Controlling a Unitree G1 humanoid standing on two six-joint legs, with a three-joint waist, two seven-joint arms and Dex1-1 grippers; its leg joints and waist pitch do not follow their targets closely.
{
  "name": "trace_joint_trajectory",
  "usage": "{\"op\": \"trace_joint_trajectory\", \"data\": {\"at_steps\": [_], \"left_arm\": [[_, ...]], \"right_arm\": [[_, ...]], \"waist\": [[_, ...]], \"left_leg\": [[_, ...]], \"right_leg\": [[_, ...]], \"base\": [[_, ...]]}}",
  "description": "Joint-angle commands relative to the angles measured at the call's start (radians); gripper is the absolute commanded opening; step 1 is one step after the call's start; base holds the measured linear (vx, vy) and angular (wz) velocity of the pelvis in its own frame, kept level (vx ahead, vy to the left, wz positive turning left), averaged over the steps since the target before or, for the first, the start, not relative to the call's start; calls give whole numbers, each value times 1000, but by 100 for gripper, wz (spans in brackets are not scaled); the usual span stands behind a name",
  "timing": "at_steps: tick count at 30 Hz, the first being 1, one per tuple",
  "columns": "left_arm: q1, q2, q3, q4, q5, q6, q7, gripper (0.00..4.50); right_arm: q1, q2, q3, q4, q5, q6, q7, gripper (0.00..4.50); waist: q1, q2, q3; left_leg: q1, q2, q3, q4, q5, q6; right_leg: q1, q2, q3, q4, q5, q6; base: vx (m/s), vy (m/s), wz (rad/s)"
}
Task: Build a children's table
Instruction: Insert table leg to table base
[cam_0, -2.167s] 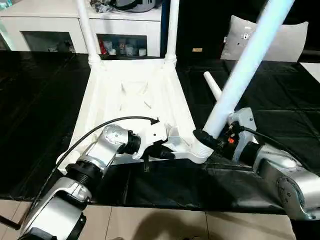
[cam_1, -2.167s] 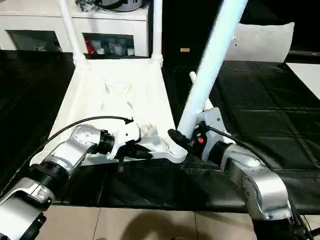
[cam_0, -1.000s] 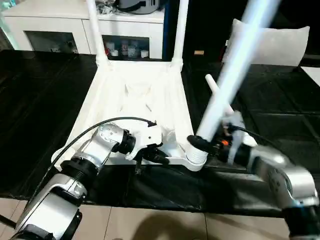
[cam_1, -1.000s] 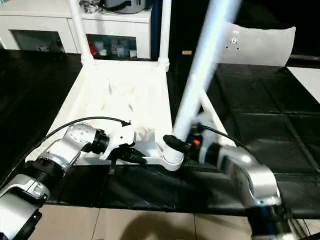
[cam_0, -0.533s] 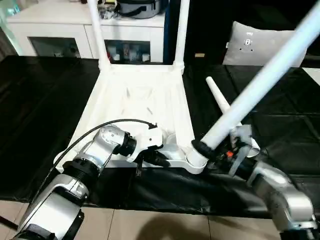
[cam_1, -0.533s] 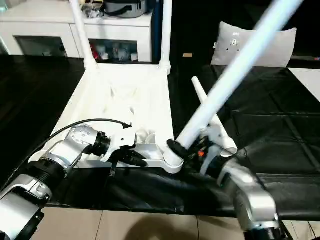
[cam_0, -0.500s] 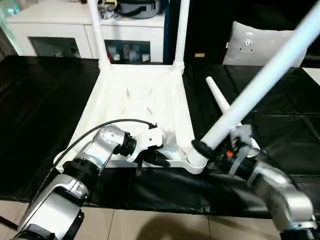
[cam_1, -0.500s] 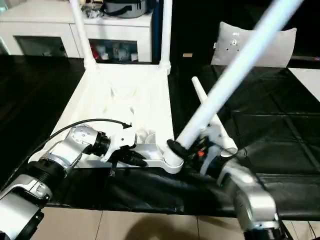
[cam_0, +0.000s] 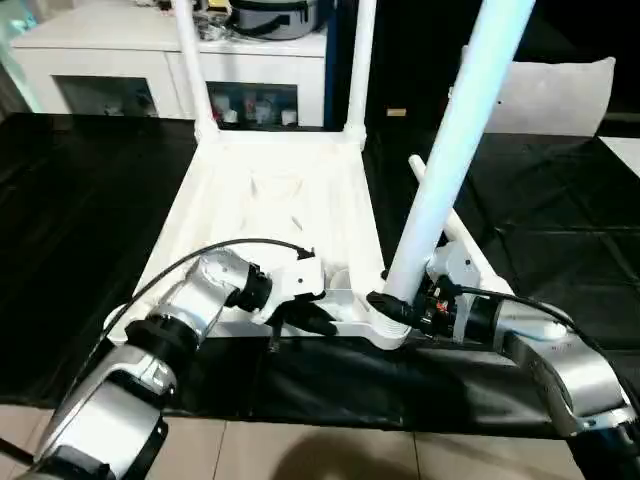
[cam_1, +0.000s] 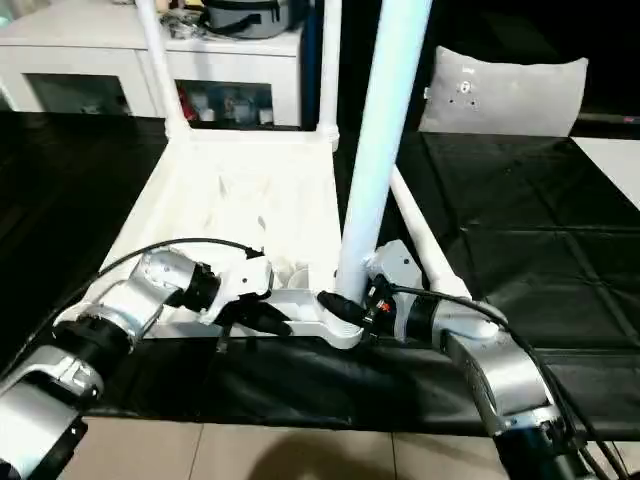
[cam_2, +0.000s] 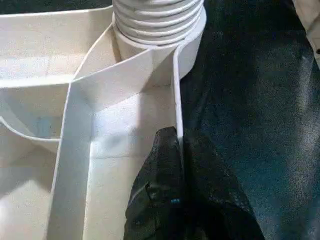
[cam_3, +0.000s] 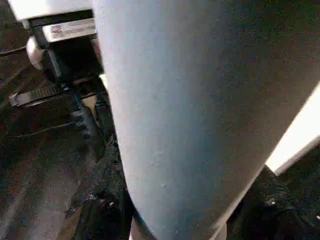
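- We see the table top (cam_0: 280, 200) lying underside-up at centre, on the dark surface (cam_0: 70, 250).
- Two legs (cam_0: 190, 60) stand at its 12 o'clock corners.
- A third leg (cam_0: 450, 150) rises at 5 o'clock.
- A fourth leg (cam_0: 470, 250) lies at 3 o'clock.
- We see a cabinet (cam_0: 100, 60) at 11 o'clock and a cushion (cam_0: 560, 95) at 2.

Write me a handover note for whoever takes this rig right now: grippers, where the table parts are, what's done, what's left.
Left gripper: shut on the tabletop's near edge wall, steadying it.
Right gripper: clamped on the third leg at its base, leg nearly upright in the near right socket.
Done: two far legs standing in their sockets.
Left: finish seating the third leg; fit the fourth leg lying on the black mat right of the top.
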Motion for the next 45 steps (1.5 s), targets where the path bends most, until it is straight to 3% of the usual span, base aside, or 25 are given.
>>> {"op": "trace_joint_trajectory", "data": {"at_steps": [1, 8, 10, 13, 16, 20, 21, 22, 23, 24, 25, 26, 27, 28, 29, 31, 33, 34, 35, 37, 38, 41, 45], "left_arm": [[-51, 45, -8, 19, 59, -20, -14, 0], [-59, 59, 2, 24, 60, -12, -11, 0], [-58, 62, 6, 27, 59, -7, -5, 0], [-52, 65, 13, 24, 54, 6, 6, 0], [-38, 71, 28, 9, 44, 30, 11, 0], [52, 109, 97, -159, -2, 189, 58, 0], [65, 114, 106, -185, -8, 214, 66, 0], [108, 122, 132, -270, -26, 291, 93, 0], [173, 122, 167, -401, -49, 403, 133, 0], [184, 122, 173, -422, -53, 422, 140, 0], [218, 119, 190, -489, -63, 478, 161, 0], [218, 119, 190, -489, -63, 478, 161, 0], [274, 106, 208, -610, -64, 573, 198, 0], [292, 97, 212, -651, -61, 606, 212, 0], [329, 57, 210, -773, -41, 714, 261, 0], [337, 21, 193, -848, -25, 789, 296, 0], [325, -16, 177, -871, -14, 828, 321, 0], [319, -32, 167, -890, -8, 857, 342, 0], [304, -65, 146, -914, 9, 908, 391, 0], [300, -72, 142, -918, 12, 920, 406, 0], [296, -79, 130, -916, 25, 933, 436, 0], [297, -57, 117, -896, 72, 917, 472, 0], [308, -6, 114, -879, 85, 874, 467, 0]], "right_arm": [[65, -26, 142, 116, -74, 66, 74, 190], [62, -23, 142, 116, -66, 69, 89, 190], [63, -15, 136, 120, -68, 63, 85, 190], [66, 0, 125, 123, -63, 57, 67, 190], [70, 17, 113, 120, -57, 58, 46, 190], [89, 64, 70, 98, -54, 90, -53, 190], [91, 71, 64, 95, -54, 94, -68, 190], [97, 90, 50, 88, -54, 107, -109, 190], [105, 118, 32, 78, -52, 125, -160, 190], [106, 123, 29, 76, -52, 128, -169, 190], [110, 137, 21, 72, -50, 138, -194, 190], [110, 137, 21, 72, -50, 138, -194, 190], [104, 168, 7, 77, -51, 154, -243, 190], [98, 181, 2, 82, -52, 158, -261, 190], [70, 225, -16, 112, -54, 172, -316, 190], [42, 253, -24, 140, -54, 182, -354, 190], [20, 263, -13, 155, -61, 180, -358, 190], [11, 269, -8, 158, -65, 184, -361, 190], [-3, 274, 7, 155, -69, 203, -356, 190], [-5, 273, 13, 152, -69, 211, -353, 190], [-1, 258, 42, 140, -86, 204, -324, 190], [9, 253, 44, 127, -83, 190, -315, 190], [22, 248, 14, 106, -63, 144, -313, 190]], "waist": [[-9, -6, -16], [-7, -6, -11], [-8, -4, -5], [-11, -6, 3], [-16, -6, 7], [-27, 0, 12], [-34, 2, 11], [-40, 5, 17], [-48, 8, 14], [-53, 6, 14], [-62, 10, 19], [-63, 11, 17], [-72, 8, 19], [-85, 10, 16], [-88, 5, 8], [-100, 8, 6], [-97, 2, 4], [-91, 5, 4], [-88, 1, 2], [-72, 3, -1], [-66, 4, -4], [-54, 5, -5], [-45, 7, -9]], "left_leg": [[0, 13, -4, -83, -407, 36], [-1, 17, -2, -88, -387, 32], [2, 17, -3, -90, -420, 26], [9, 14, -8, -92, -472, 15], [14, 13, -12, -94, -489, 11], [13, 15, -18, -100, -518, 3], [7, 15, -23, -102, -526, -4], [11, 14, -26, -104, -549, -5], [10, 19, -31, -107, -559, -14], [2, 22, -33, -111, -551, -20], [-2, 17, -34, -112, -564, -11], [6, 17, -32, -111, -569, -14], [7, 14, -31, -109, -573, -6], [-10, 19, -31, -115, -526, -6], [-5, 20, -25, -111, -514, -5], [-12, 18, -20, -107, -460, 1], [-5, 15, -10, -100, -446, 12], [-5, 16, -10, -98, -436, 9], [-8, 15, -6, -98, -411, 16], [-9, 15, -2, -95, -363, 25], [-10, 16, -1, -94, -349, 26], [-12, 17, 1, -95, -320, 28], [-8, 15, 1, -94, -334, 20]], "right_leg": [[21, -41, 35, -96, -469, -143], [24, -43, 39, -89, -412, -174], [21, -44, 38, -95, -466, -166], [14, -47, 36, -108, -592, -123], [9, -49, 36, -118, -652, -96], [4, -50, 32, -121, -694, -88], [10, -50, 29, -118, -709, -74], [3, -48, 25, -125, -731, -65], [8, -53, 27, -120, -711, -73], [13, -53, 29, -111, -683, -87], [10, -47, 22, -121, -706, -73], [5, -48, 25, -121, -700, -75], [1, -44, 26, -124, -690, -79], [10, -44, 32, -109, -610, -111], [9, -44, 34, -111, -595, -118], [7, -41, 36, -106, -533, -144], [2, -38, 38, -111, -526, -152], [3, -41, 40, -108, -515, -155], [6, -39, 41, -107, -491, -158], [10, -38, 44, -103, -446, -166], [13, -37, 44, -101, -430, -167], [19, -36, 44, -97, -392, -170], [19, -37, 42, -99, -422, -158]], "base": [[0, 0, 0], [0, 0, 0], [0, 0, 0], [0, 0, 0], [0, 0, 0], [0, 0, 0], [0, 0, 0], [0, 0, 0], [0, 0, 0], [0, 0, 0], [0, 0, 0], [0, 0, 0], [0, 0, 0], [0, 0, 0], [0, 0, 0], [0, 0, 0], [0, 0, 0], [0, 0, 0], [0, 0, 0], [0, 0, 0], [0, 0, 0], [0, 0, 0], [0, 0, 0]]}}
